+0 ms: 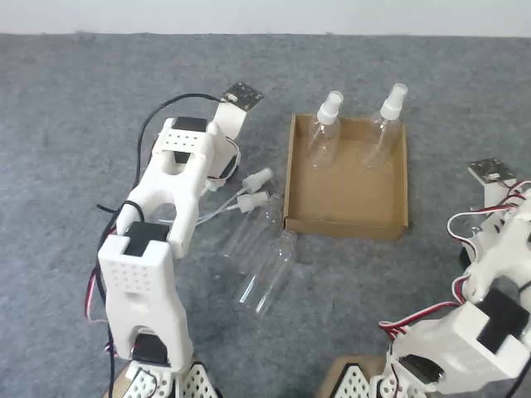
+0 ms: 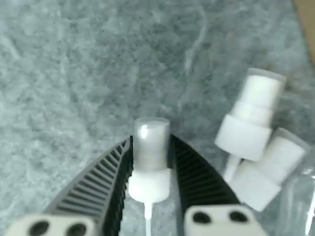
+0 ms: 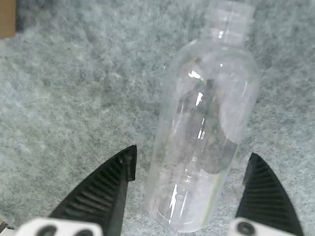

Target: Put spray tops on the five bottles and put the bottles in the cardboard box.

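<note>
On the grey, carpet-like worktop (image 1: 75, 166), toward its far side, sits a shallow brown cardboard box (image 1: 344, 224). Two clear plastic bottles with white spray tops fitted (image 1: 323, 141) are inside it, side by side, their heads reaching past the far wall. Whether they stand or lean I cannot tell.

Just beside the box's left wall, two more clear plastic bottles (image 1: 270, 274) lie next to each other on the worktop. The nearer one has a bare, open neck. At their far end are two white spray tops (image 1: 257, 178), touching each other in the left wrist view (image 2: 251, 123); whether either is screwed onto a bottle is unclear.

The left pincer (image 2: 150, 141) is closed around a third white spray top with a frosted cap (image 2: 149, 169). Its black jaws press on both sides of the top, and the thin dip tube trails back toward the wrist.

The right pincer (image 3: 192, 153) is spread wide over a capless clear plastic bottle (image 3: 206, 118) lying on the worktop. One jaw is on either side of the bottle and neither touches it. A corner of the cardboard box (image 3: 6, 19) shows nearby.
</note>
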Robot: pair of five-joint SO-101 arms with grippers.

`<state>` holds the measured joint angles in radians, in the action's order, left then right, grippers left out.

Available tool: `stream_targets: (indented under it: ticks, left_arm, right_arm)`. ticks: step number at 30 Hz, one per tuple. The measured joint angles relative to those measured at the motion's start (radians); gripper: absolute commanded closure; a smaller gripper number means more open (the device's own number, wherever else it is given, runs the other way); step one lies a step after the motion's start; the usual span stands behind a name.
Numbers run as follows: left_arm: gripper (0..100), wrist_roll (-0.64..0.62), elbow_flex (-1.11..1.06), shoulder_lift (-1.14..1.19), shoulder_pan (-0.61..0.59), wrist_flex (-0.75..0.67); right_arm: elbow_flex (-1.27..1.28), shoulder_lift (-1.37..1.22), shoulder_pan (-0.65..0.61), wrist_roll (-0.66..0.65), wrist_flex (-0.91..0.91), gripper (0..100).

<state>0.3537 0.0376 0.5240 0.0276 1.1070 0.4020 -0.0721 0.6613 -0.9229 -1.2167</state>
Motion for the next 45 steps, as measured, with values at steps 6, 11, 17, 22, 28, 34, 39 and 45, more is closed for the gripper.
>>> stream_targets:
  ticks: [6, 11, 17, 22, 28, 34, 39, 45]
  left_arm:
    - [99, 0.000, 0.000, -0.002, 0.003, 0.000]
    - [99, 0.000, -0.003, -0.095, 0.003, 0.074]
    - [99, -0.064, -0.014, -0.348, -0.032, 0.206]
    - [99, -0.118, -0.158, -0.589, -0.061, 0.226]
    - [99, -0.143, -0.391, -0.878, -0.060, 0.144]
    - [99, -0.144, -0.514, -1.011, -0.072, 0.097]
    - [93, -0.144, -0.503, -0.936, -0.199, 0.046]
    - [86, -0.149, -0.374, -0.594, -0.313, 0.049]
  right_arm:
    - [0.000, 0.000, 0.000, 0.000, 0.000, 70.8]
    - [0.000, 0.000, 0.000, 0.000, 0.000, 70.7]
    - [0.000, 0.000, 0.000, 0.000, 0.000, 70.6]
    - [0.000, 0.071, -0.002, 0.034, -0.003, 70.6]
    - [0.000, 0.160, -0.046, 0.040, -0.055, 70.6]
    - [0.000, 0.163, -0.058, 0.044, -0.069, 70.6]
    - [-0.034, 0.163, -0.058, 0.044, -0.097, 70.6]
    - [-0.038, 0.163, -0.058, 0.044, -0.112, 70.6]
